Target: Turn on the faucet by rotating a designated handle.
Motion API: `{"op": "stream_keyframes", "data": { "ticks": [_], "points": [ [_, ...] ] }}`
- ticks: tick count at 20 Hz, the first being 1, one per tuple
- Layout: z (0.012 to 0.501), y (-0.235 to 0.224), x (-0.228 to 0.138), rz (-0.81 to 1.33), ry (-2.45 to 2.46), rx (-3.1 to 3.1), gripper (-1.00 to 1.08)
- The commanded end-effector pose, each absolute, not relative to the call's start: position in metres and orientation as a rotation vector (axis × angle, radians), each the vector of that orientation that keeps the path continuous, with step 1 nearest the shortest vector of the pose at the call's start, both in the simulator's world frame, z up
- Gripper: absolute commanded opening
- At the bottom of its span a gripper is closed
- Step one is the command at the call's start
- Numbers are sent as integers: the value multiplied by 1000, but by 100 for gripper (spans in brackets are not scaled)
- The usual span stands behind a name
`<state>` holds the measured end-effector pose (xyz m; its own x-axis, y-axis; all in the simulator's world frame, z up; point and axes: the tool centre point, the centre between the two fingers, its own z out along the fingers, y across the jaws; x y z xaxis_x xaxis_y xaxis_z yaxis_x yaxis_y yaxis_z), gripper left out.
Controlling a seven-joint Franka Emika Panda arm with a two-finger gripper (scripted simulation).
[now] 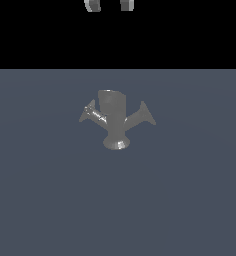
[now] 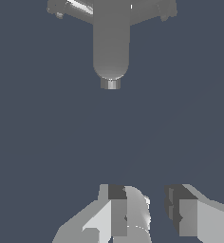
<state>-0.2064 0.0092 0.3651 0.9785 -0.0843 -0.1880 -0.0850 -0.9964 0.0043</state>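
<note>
The faucet (image 1: 114,120) is a small grey metal fixture standing on the grey-blue floor, with a flared round foot and a wide stubby spout. The handle (image 1: 93,113) is its side arm toward the exterior view's left, with bright glints along the rod and a finned tip. The plain matte arm (image 1: 141,115) with a smooth cone points to the exterior view's right. My gripper (image 1: 109,5) hangs high above the faucet at the picture's top edge, open and empty. In the wrist view the faucet (image 2: 111,42) lies well beyond the fingertips (image 2: 118,213), with the handle (image 2: 71,8) at the frame's edge.
The flat grey-blue floor (image 1: 40,200) spreads around the faucet on all sides. A black background lies behind it. Nothing else stands in view.
</note>
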Motion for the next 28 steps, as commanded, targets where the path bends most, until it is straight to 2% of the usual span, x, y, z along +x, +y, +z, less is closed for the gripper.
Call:
{"op": "stream_keyframes", "data": {
  "ticks": [1,2,3,4,5,6,7,8,10,11,13,15,16,17,18,19,20,21,22,23,24,25,26,27,28],
  "points": [
    [353,45,-177,250,99,-3125,5],
    [333,55,-175,275,60,-3141,24],
    [312,63,-173,305,58,-3144,34],
    [309,59,-157,285,201,-3102,51],
    [310,51,-158,282,224,-3094,51],
    [300,70,-149,263,135,-3129,23],
    [295,45,-134,237,267,-3124,22],
    [285,63,-126,228,158,-3140,-5],
    [271,74,-101,171,134,-3165,-21],
    [265,69,-85,127,213,-3173,-22],
    [244,98,-70,82,110,-3196,-54],
    [222,81,-47,47,274,-3176,-76],
    [208,80,-40,41,287,-3171,-73],
    [199,106,-33,-1,252,-3177,-82],
    [195,107,-17,-46,174,-3205,-10],
    [191,102,-4,-64,86,-3225,1],
    [182,121,-3,-38,-67,-3248,-78],
    [168,113,-18,69,47,-3279,-47],
    [161,106,-15,88,68,-3283,-47],
    [163,137,-8,34,5,-3311,-92],
    [150,72,39,-34,156,-3302,78],
    [176,25,35,-98,298,-3284,78],
    [218,24,79,-254,325,-3251,61],
    [248,19,66,-337,339,-3229,61],
    [206,-8,59,-257,214,-3282,-34]
  ]
}}
